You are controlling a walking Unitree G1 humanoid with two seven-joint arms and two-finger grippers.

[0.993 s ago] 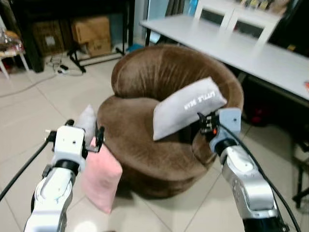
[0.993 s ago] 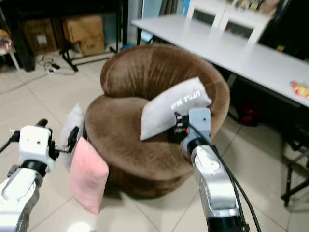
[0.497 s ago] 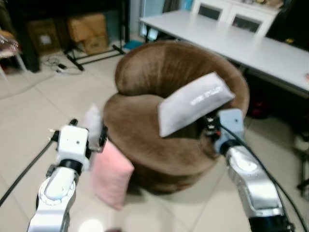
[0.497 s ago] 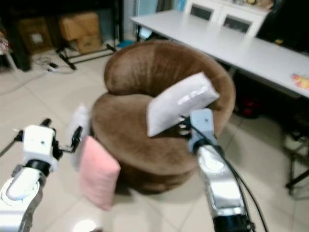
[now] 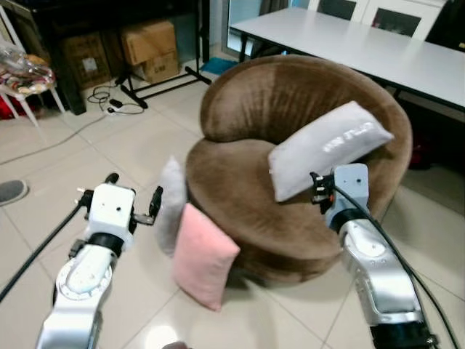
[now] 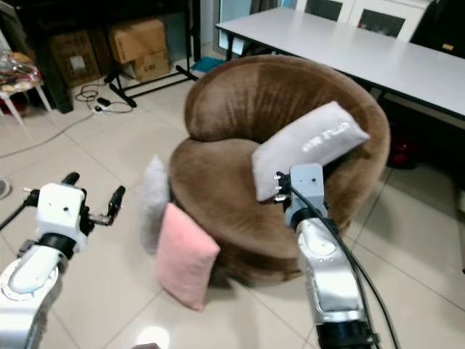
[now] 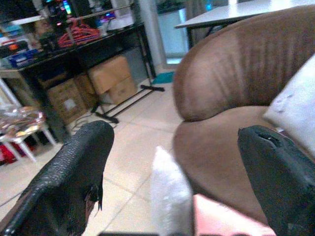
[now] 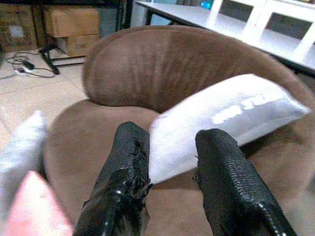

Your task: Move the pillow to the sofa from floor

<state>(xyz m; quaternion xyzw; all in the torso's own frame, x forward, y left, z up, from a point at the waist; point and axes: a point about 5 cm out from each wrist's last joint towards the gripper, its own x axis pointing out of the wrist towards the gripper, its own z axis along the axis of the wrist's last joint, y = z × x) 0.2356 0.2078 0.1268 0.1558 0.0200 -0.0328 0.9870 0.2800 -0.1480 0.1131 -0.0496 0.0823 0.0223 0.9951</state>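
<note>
Grey pillow point(image 5: 328, 148), long axis rising toward upper right, not held, right gripper point(image 8: 170, 162) empty in front of it, resting on sofa point(image 5: 240, 182) at frame centre; left gripper point(image 5: 132, 198) wide, farther.

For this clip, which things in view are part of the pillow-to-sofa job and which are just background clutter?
Part of the job: grey lettered pillow lying on the sofa in front of the empty right gripper, brown round sofa, pink pillow and light grey pillow leaning against it on the floor, open left gripper.

Lying about: cardboard boxes, white table, floor cables.
</note>
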